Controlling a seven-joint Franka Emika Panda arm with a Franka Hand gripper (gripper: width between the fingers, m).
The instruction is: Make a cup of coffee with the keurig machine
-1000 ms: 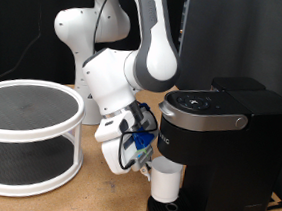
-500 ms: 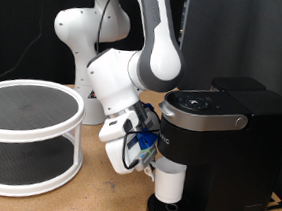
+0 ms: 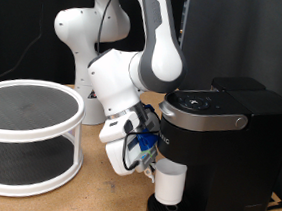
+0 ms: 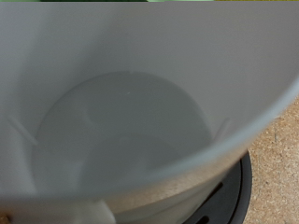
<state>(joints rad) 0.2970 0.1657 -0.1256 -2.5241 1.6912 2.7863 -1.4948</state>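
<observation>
We see the tool (image 3: pixel 147 164) gripping the cup (image 3: pixel 168 181) under the keurig machine (image 3: pixel 222 154) — a nudge could tip it off the drip base (image 4: pixel 234 191)

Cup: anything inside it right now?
Nothing visible inside the plain white cylindrical mug: the wrist view shows a bare white bottom, no liquid. It sits on the matte black coffee maker's round drip base. The base under the mug is covered.
</observation>
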